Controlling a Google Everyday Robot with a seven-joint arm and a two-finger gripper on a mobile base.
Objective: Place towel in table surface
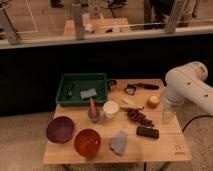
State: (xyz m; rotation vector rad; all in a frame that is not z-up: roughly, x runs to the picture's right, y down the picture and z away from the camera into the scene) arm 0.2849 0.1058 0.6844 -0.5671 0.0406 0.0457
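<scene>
The wooden table [165,147] has a white cup [110,108] near its middle. A green tray [82,76] sits behind and left of the cup, a grey cup [94,117] just to its left, a purple bowl [60,129] and an orange bowl [87,142] to its front left, and the crumpled grey towel [119,142] in front of it. Right of the white cup lie a dark beaded strand [140,118], a black block [147,132], an orange fruit [153,101] and a clear glass [168,116]; the gripper hangs open at the end of the white arm [187,85], which reaches over that side.
</scene>
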